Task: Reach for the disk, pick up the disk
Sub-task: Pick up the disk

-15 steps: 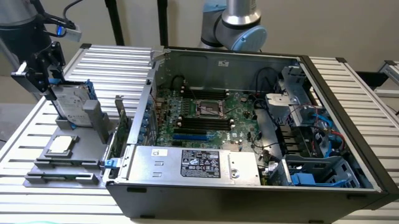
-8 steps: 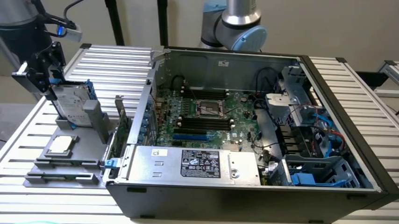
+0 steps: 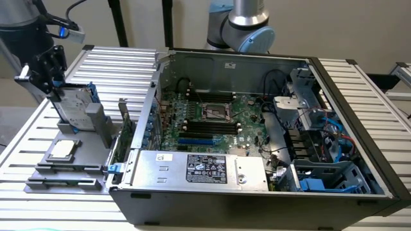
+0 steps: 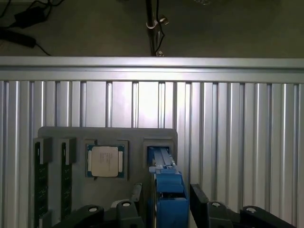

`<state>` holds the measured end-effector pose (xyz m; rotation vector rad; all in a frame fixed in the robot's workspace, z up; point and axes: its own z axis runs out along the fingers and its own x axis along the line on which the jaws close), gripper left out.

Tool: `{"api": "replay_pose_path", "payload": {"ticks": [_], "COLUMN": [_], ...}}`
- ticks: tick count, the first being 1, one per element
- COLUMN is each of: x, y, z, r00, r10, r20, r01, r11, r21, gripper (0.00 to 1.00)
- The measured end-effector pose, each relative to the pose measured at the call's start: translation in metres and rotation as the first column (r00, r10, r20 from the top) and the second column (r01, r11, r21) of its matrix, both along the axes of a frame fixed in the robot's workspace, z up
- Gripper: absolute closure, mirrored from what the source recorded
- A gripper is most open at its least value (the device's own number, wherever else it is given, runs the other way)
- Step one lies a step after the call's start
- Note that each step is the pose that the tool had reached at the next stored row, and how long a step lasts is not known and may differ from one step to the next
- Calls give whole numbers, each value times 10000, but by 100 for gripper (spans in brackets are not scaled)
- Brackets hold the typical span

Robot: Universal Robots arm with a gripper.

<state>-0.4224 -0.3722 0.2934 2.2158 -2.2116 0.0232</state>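
The disk (image 3: 76, 107) stands on edge in a slot of the grey holder (image 3: 90, 161) at the exterior view's left, its white label and blue frame showing. My black gripper (image 3: 48, 81) hangs right at its upper end. In the wrist view the disk (image 4: 166, 183) appears edge-on as a blue strip with a silver band. My gripper (image 4: 167, 197) straddles it, with one finger (image 4: 137, 192) on one side and the other finger (image 4: 199, 199) on the opposite side. A thin gap shows on each side, so the gripper is open around the disk.
A square silver processor chip (image 3: 62, 149) (image 4: 105, 160) lies in the same holder, beside dark memory sticks (image 4: 40, 185). An open computer case (image 3: 257, 144) stands close on the exterior view's right. Everything sits on a slatted aluminium table (image 3: 115, 62).
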Motion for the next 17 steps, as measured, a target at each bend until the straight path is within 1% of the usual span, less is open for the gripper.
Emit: {"api": "replay_pose_path", "payload": {"ticks": [1,2,3,8,10,14,17], "x": [0,-1,-1,0,0,0,0], "y": [0,0,-1,-7,-11,-22,-39], "z": [-3,-5,-6,-8,-8,-7,-8], "r00": [10000,10000,10000,10000,10000,10000,10000], "r10": [0,0,0,-2,-5,-17,-52], "r20": [1,1,1,2,0,-5,-4], "r01": [0,0,0,2,5,17,52], "r11": [10000,10000,10000,10000,10000,10000,10000], "r21": [1,0,-1,-3,-1,-1,-1], "gripper": [55,55,62,62,68,68,68]}}
